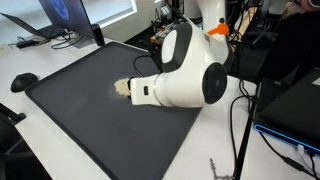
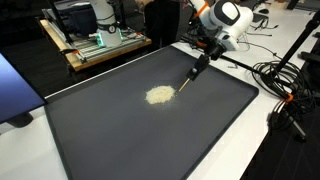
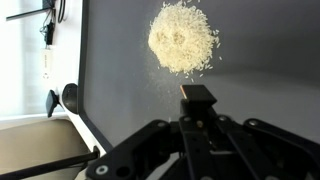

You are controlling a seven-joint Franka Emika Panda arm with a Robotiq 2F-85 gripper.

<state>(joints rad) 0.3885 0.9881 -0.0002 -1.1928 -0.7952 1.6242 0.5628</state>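
One pale heap of grains (image 3: 182,38) lies upper centre on the dark flat mat (image 3: 262,100); the gripper (image 3: 197,128) pinches a slim pale stick (image 3: 197,97).

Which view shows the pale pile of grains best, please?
The wrist view: the pile lies whole and large on the dark mat. In an exterior view it is small; in an exterior view the arm covers part.

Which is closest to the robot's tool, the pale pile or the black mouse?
The pale pile, on the dark mat. The tool holds a stick pointing at it; the black mouse sits off the mat, farther away.
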